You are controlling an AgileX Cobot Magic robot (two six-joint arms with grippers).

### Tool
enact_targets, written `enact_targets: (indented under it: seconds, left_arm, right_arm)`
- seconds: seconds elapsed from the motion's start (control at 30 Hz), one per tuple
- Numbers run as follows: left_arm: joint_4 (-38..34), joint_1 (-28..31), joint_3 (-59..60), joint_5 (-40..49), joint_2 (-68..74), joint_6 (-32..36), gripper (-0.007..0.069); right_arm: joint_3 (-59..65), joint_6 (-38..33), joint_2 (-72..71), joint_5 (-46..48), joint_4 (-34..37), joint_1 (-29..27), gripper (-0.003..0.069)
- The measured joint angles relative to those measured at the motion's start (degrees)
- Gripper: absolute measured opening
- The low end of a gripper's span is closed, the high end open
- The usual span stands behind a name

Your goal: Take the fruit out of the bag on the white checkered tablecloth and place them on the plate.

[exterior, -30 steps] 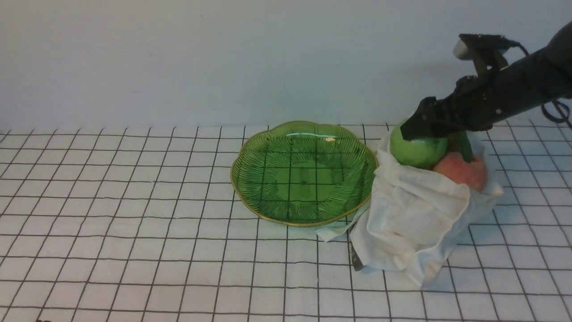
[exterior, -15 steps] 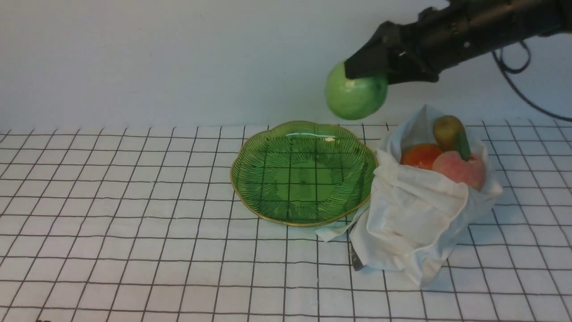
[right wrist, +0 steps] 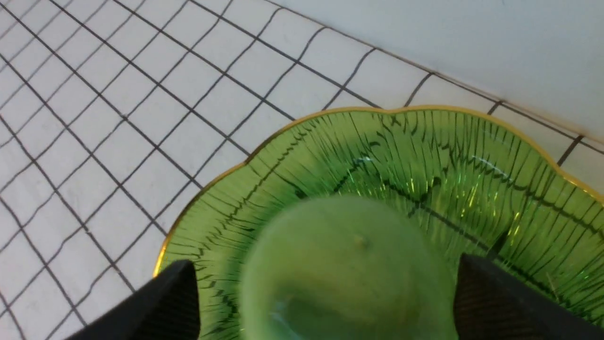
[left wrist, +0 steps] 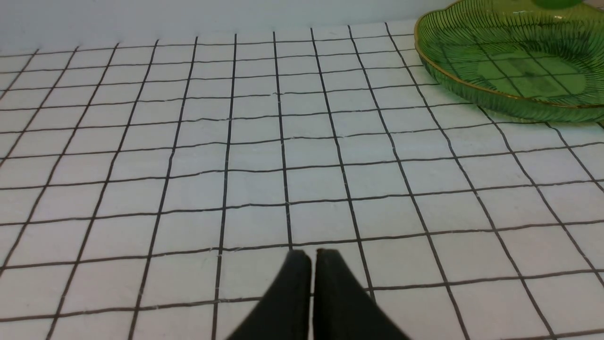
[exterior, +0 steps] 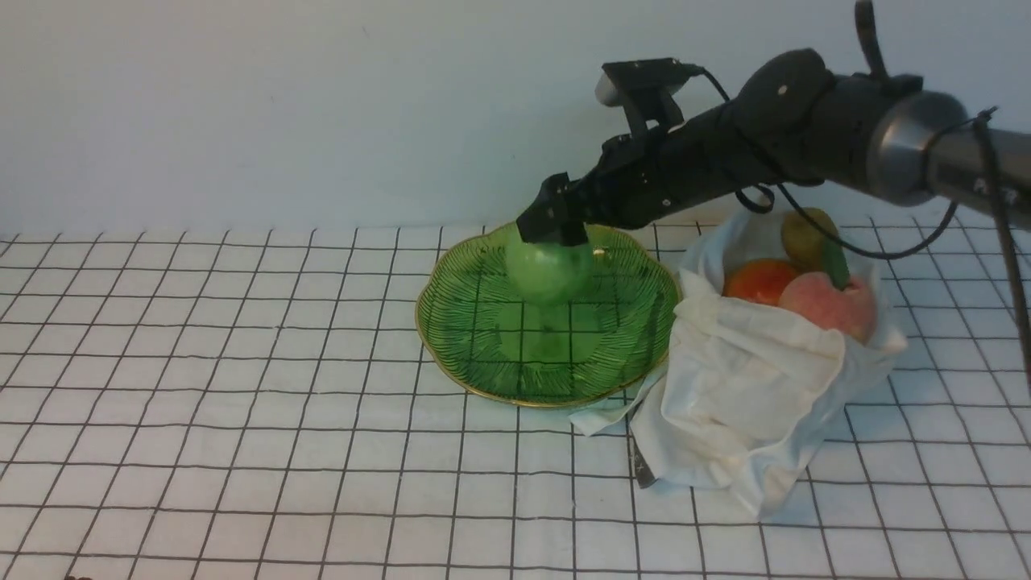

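Observation:
The green apple (exterior: 549,270) is over the back of the green glass plate (exterior: 475,354), blurred, just under my right gripper (exterior: 552,234). In the right wrist view the apple (right wrist: 347,269) lies between the spread fingers (right wrist: 486,293) with a gap at one side, so the gripper (right wrist: 325,259) is open. The off-white bag (exterior: 749,387) stands right of the plate and holds an orange (exterior: 757,278), a peach (exterior: 830,302) and a pear (exterior: 808,235). My left gripper (left wrist: 311,252) is shut and empty over the checkered tablecloth (left wrist: 188,156), left of the plate (left wrist: 472,71).
A white wall rises just behind the plate and bag. A flap of the bag lies against the plate's front right rim. The right arm reaches across above the bag's open top. The left arm does not show in the front view.
The right gripper lifted the apple out of the bag, carried it left and down over the plate, and opened. The orange in the bag came into sight.

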Motion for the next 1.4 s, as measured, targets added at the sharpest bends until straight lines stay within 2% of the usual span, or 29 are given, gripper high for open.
enact_targets:
  seconds: [0.13, 0.27, 0.4, 0.43, 0.5, 0.6, 0.67, 0.73, 0.8, 0.9, 1.03, 1.23, 1.3, 1.33, 1.37, 1.4]
  left_arm:
    - [0.0, 0.0, 0.0, 0.0, 0.0, 0.0, -0.0008]
    - [0.0, 0.0, 0.0, 0.0, 0.0, 0.0, -0.0008]
    - [0.0, 0.0, 0.0, 0.0, 0.0, 0.0, -0.0008]
    - [0.0, 0.0, 0.0, 0.0, 0.0, 0.0, -0.0008]
    - [0.0, 0.0, 0.0, 0.0, 0.0, 0.0, -0.0008]
    - [0.0, 0.0, 0.0, 0.0, 0.0, 0.0, -0.0008]
    - [0.0, 0.0, 0.0, 0.0, 0.0, 0.0, -0.0008]
    - [0.0, 0.0, 0.0, 0.0, 0.0, 0.0, -0.0008]
    - [0.0, 0.0, 0.0, 0.0, 0.0, 0.0, -0.0008]
    - [0.0, 0.0, 0.0, 0.0, 0.0, 0.0, -0.0008]
    - [0.0, 0.0, 0.0, 0.0, 0.0, 0.0, -0.0008]
    - [0.0, 0.0, 0.0, 0.0, 0.0, 0.0, -0.0008]
    - [0.0, 0.0, 0.0, 0.0, 0.0, 0.0, -0.0008]
    - [0.0, 0.0, 0.0, 0.0, 0.0, 0.0, -0.0008]
    - [0.0, 0.0, 0.0, 0.0, 0.0, 0.0, -0.0008]
    - [0.0, 0.0, 0.0, 0.0, 0.0, 0.0, -0.0008]
  right_arm:
    - [-0.6, -0.2, -0.2, 1.3, -2.3, 0.0, 0.0691]
    - [-4.8, 0.5, -1.4, 7.3, -6.0, -0.2, 0.0679]
    - [-17.5, 9.2, -5.5, 22.6, -14.5, -1.3, 0.0532]
    - [-18.1, 9.2, -5.7, 23.3, -15.0, -1.4, 0.0523]
    - [-24.4, 14.6, -7.7, 28.4, -20.9, -1.7, 0.0409]
    - [-31.3, 22.9, -11.4, 30.4, -31.0, -2.5, 0.0248]
    - [-32.9, 27.3, -13.3, 30.8, -35.3, -2.6, 0.0167]
    - [-33.7, 33.6, -17.9, 31.5, -40.6, -3.0, 0.0049]
    - [-33.2, 36.9, -21.8, 31.7, -43.6, -3.2, 0.0009]
    - [-28.7, 39.0, -29.8, 31.7, -44.1, -3.2, -0.001]
    - [-16.6, 39.5, -42.0, 31.8, -43.7, -3.2, -0.0013]
    - [10.6, 39.7, -61.7, 31.2, -43.3, -3.2, -0.0013]
    - [24.0, 39.7, -69.8, 25.9, -42.9, -3.2, -0.0014]
    - [24.0, 39.7, -70.5, 25.3, -42.9, -3.2, -0.0014]
    - [35.2, 39.7, -76.9, 18.2, -42.6, -3.2, -0.0014]
    - [35.2, 39.7, -77.6, 17.4, -42.6, -3.2, -0.0014]
